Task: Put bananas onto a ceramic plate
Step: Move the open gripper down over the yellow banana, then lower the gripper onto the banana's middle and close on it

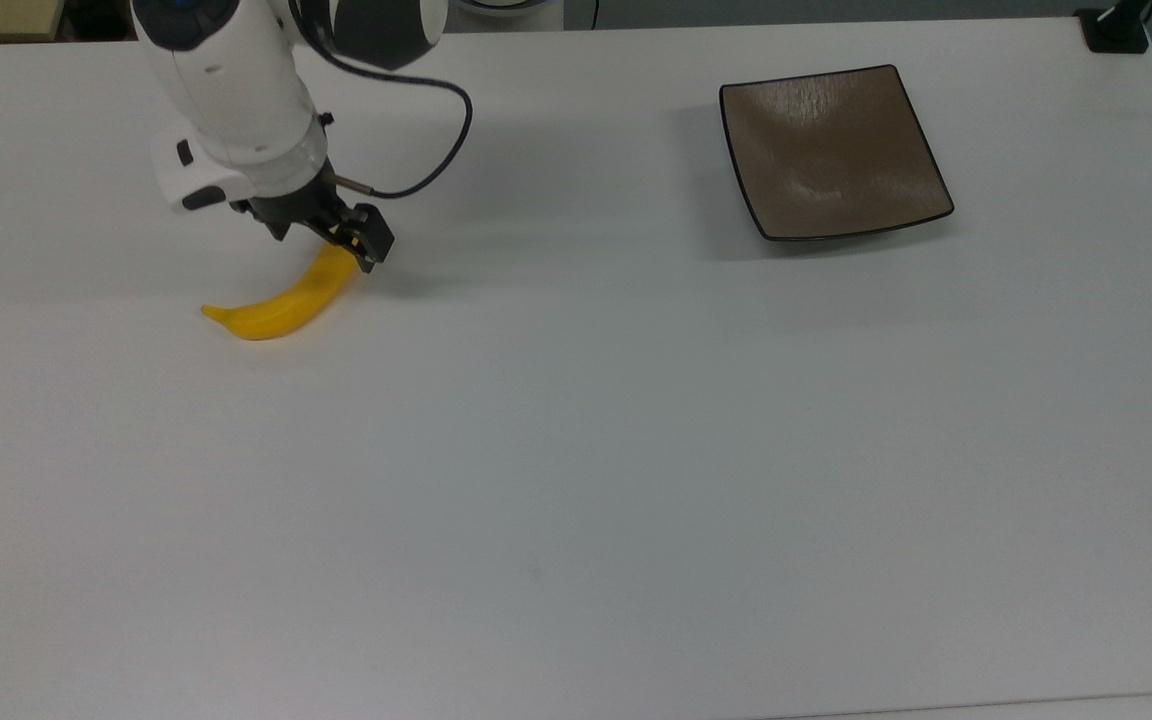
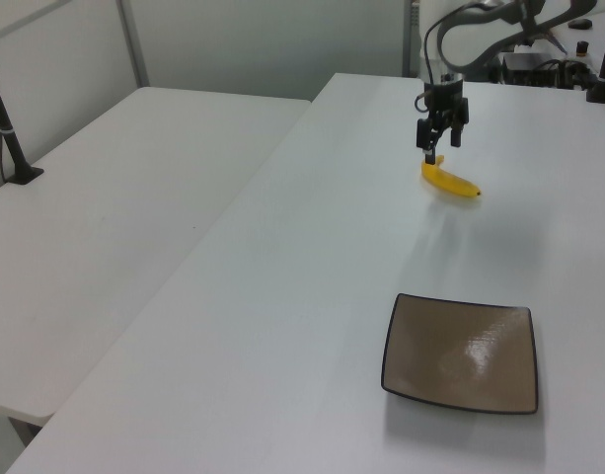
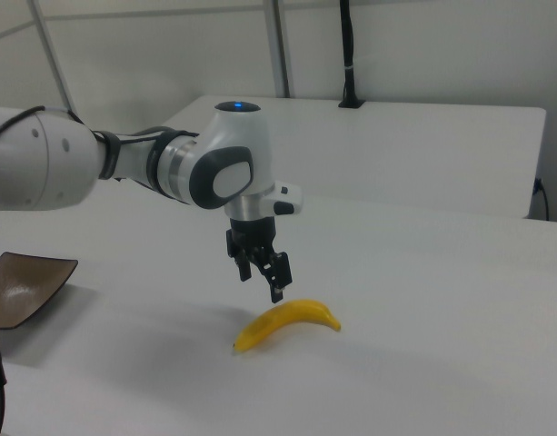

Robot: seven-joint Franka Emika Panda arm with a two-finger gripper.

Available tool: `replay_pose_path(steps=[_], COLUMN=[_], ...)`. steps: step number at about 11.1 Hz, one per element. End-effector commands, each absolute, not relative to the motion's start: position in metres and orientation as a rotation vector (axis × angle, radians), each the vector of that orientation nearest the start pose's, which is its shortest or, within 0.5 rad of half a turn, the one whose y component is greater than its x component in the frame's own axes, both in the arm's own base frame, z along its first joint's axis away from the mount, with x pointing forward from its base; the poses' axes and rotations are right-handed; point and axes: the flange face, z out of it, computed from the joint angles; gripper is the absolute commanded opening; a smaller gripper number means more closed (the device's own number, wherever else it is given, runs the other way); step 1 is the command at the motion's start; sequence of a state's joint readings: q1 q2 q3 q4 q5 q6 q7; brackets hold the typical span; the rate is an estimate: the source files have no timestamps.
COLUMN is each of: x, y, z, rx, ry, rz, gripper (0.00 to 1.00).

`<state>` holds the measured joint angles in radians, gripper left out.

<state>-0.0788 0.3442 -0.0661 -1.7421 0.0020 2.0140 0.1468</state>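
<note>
A: Top view: banana (image 1: 281,302) lies on the white bench (image 1: 576,450) near its far left corner, dark tip under the gripper (image 1: 321,240); fingers spread, nothing between them.

B: Right view agrees; gripper (image 3: 262,275) hangs just above the banana (image 3: 285,324), not touching.

A: Ceramic plate (image 1: 829,150) bare, near the far right corner; well apart from the banana.

Two white tables (image 2: 134,197) stand side by side before pale walls (image 3: 169,54).
</note>
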Motion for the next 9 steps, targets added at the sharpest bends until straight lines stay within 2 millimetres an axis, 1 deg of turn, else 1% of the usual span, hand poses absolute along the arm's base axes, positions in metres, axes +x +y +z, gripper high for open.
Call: replay_pose_path(steps=[1,2,5,7,9], x=[0.641,0.643,0.645,0.645,0.645], y=[-0.093,-0.095,-0.096,-0.101,-0.104], z=[0.353,0.346,0.338,0.336,0.328], rx=[-3.120,-3.117,-3.119,-3.121,-3.121], ry=[0.486,0.492,0.487,0.481,0.488], rz=[0.062,0.050,0.040,0.028,0.035], gripper=[1.00,1.00,1.00,1.00,0.96])
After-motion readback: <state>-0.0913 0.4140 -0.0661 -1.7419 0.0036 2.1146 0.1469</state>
